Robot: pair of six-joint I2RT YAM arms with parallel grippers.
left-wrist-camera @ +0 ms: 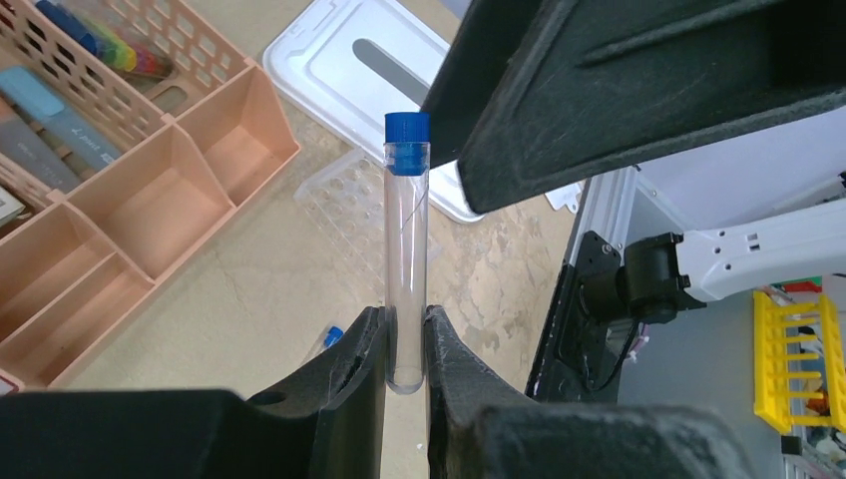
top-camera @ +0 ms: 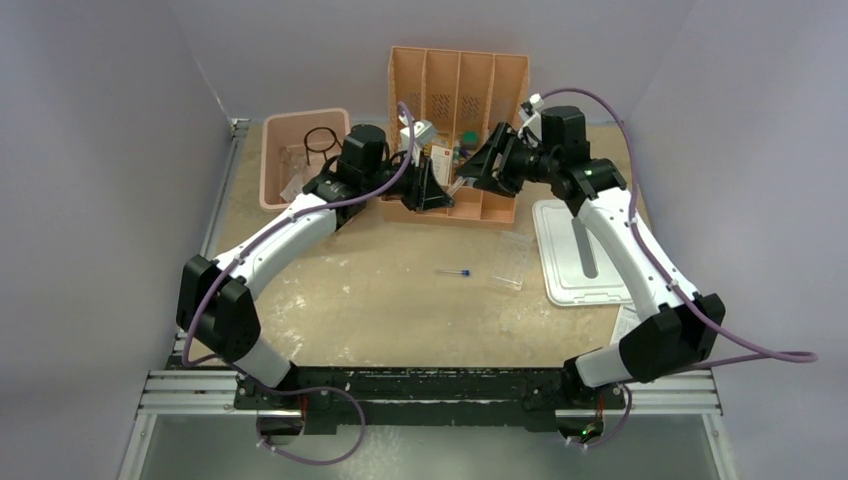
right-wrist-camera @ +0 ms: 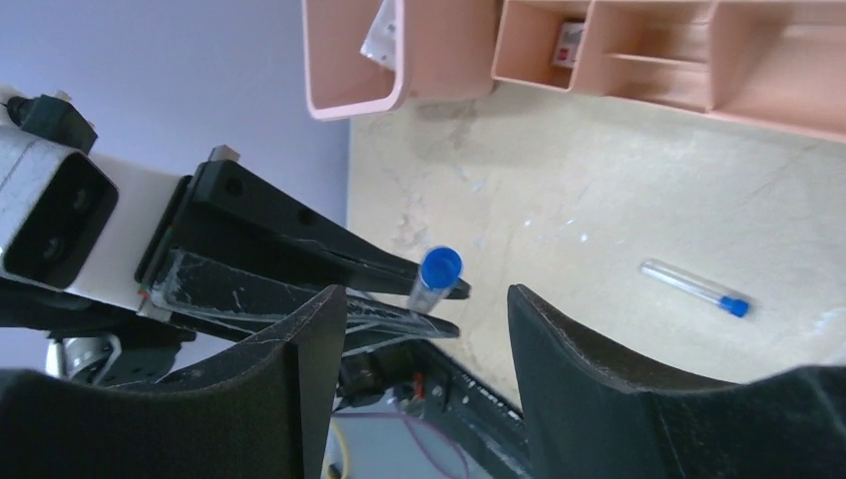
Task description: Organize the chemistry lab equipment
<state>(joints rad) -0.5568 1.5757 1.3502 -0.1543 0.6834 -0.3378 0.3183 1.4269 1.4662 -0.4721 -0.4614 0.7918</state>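
Note:
My left gripper [left-wrist-camera: 405,324] is shut on the bottom end of a clear blue-capped tube [left-wrist-camera: 406,239], which sticks straight out from the fingers. The same tube [right-wrist-camera: 436,277] shows in the right wrist view just beyond my right gripper [right-wrist-camera: 427,299], which stands open around empty space, not touching the tube. From above, both grippers meet over the front of the orange divider tray: left gripper [top-camera: 432,190], right gripper [top-camera: 480,168]. A second blue-capped tube [top-camera: 455,272] lies on the table. The clear plastic tube rack [top-camera: 510,260] lies to the right of it.
The orange divider tray [top-camera: 455,100] stands at the back centre with colourful items inside. A pink bin [top-camera: 300,170] at the back left holds a black wire ring tripod [top-camera: 320,140] and clear packets. A white lid [top-camera: 585,250] lies at the right.

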